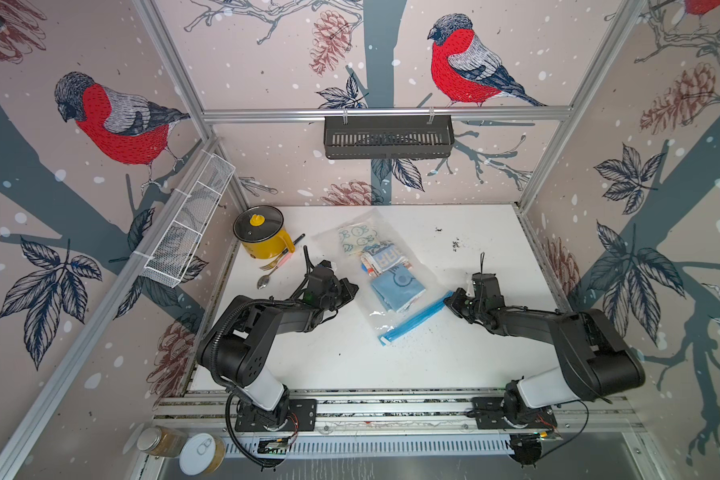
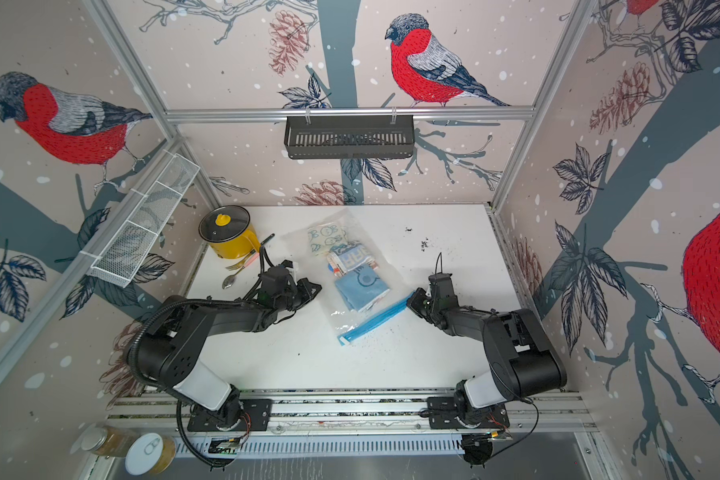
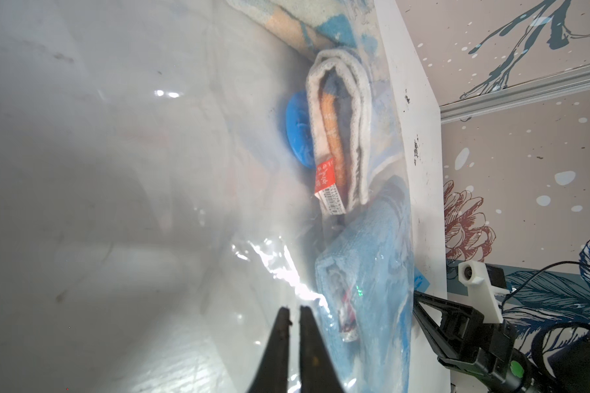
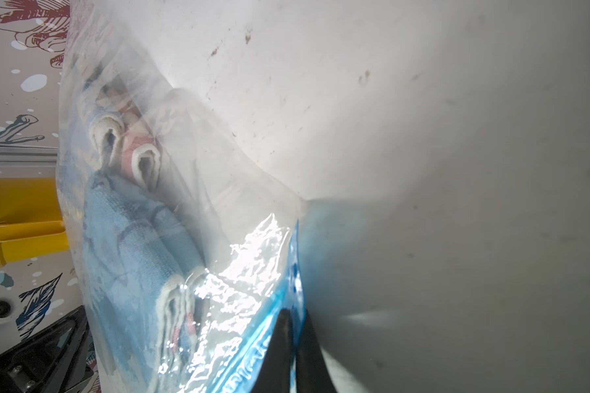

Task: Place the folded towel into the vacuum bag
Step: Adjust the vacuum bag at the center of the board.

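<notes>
jaws of the right gripper (image 4: 295,312) pinch the crinkly, clear vacuum bag (image 4: 225,211).

Bare table (image 1: 350,365) spreads nearside of the vacuum bag (image 1: 381,320); pot (image 1: 262,239) blocks far-left corner.

A lab robot cell; aluminium frame (image 1: 383,113), bird-wallpaper walls (image 1: 267,62), white worktable (image 1: 474,249).

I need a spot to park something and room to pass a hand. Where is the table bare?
Bare: the near strip of table between the zip strip and the front rail, and the far right corner, lightly specked. Crowded: far left by the yellow pot and cutlery; centre, vacuum bag between left hand and right hand.
</notes>
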Motion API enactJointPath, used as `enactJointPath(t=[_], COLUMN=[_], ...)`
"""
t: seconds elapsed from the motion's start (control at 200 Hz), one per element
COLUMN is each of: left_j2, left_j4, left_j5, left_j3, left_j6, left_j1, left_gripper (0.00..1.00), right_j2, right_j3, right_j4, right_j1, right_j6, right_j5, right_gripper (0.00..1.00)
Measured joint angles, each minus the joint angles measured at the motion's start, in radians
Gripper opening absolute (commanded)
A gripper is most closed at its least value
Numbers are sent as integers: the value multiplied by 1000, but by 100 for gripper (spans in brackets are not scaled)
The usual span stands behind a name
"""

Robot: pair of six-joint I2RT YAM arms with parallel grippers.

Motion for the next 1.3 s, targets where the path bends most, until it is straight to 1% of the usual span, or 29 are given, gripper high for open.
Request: enactJointPath(t=[0.06,0.115,0.25,0.4,0.525,0.625,0.665,0.71,0.81,0.93,1.151,1.301], left_j2=[-14,-30,-40,-7,32,48,51,51,49,35,30,37], left_j4=[-27,-52,-92,-40,30,56,58,63,71,71,69,62], left_j5=[-1,-2,-1,6,31,42,44,46,47,46,25,31], left_j3=[-2,-6,-21,-21,-21,-21,-21,-24,-27,-31,-38,-29], left_j6=[0,0,1,-8,-27,-39,-43,-53,-55,-58,-57,-34], left_j1=[0,0,0,-2,-7,-16,-19,-23,-26,-27,-27,-29], left_gripper=[70,74,75,71,65,55,48,36,16,0,0,0], right_j2=[0,-1,-2,2,13,26,31,36,47,59,72,77], right_j3=[0,0,2,4,4,3,2,-1,-3,-3,7,6], right_j4=[0,0,3,10,16,38,48,63,87,107,116,121], right_j1=[0,0,1,8,22,32,36,40,48,53,47,-2], right_j6=[0,0,0,0,1,1,2,3,6,13,32,56], right_j5=[-2,-3,-5,-7,-11,-13,-13,-13,-13,-14,-12,-21], right_gripper=[8,8,8,8,8,8,8,8,8,8,8,6])
